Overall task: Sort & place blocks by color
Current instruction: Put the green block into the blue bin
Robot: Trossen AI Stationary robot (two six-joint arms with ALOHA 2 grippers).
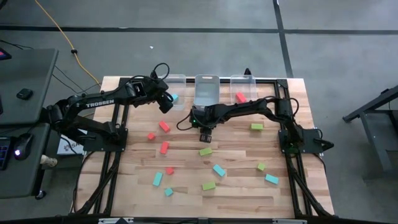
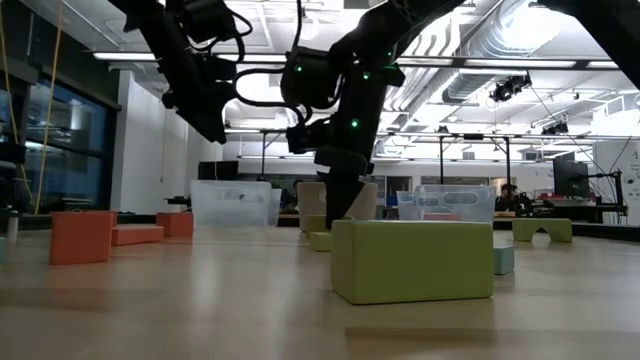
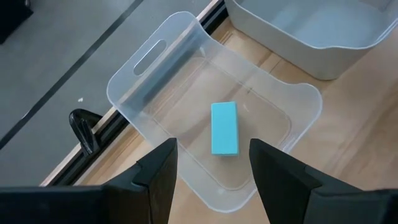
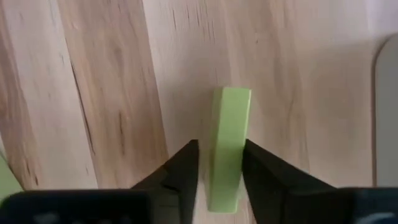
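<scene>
My right gripper [image 1: 205, 137] points down at the middle of the table, shut on a lime green block [image 4: 229, 118]; the gripper hides this block in the high view. My left gripper [image 1: 166, 104] is open and empty above the left clear bin [image 3: 134, 93], where a light blue block [image 3: 224, 127] lies flat on the floor. A red-orange block [image 1: 240, 97] lies in the right bin [image 1: 244, 82]. Loose red-orange [image 1: 164, 126], blue [image 1: 219, 169] and green [image 1: 257, 127] blocks lie flat on the table. My right gripper pinches the green block between its two fingers, on its two long sides [image 4: 227, 146] near one end. The fingers come from above, pointing down, and the block runs out ahead between them. I cannot tell whether the block rests on the table or is just clear of it.
The three clear bins stand in a row at the far edge, the middle one [image 1: 206, 87] between the two arms. Another green block [image 1: 206, 151] lies just nearer than my right gripper. A green block [image 2: 412, 260] lies close to the low camera.
</scene>
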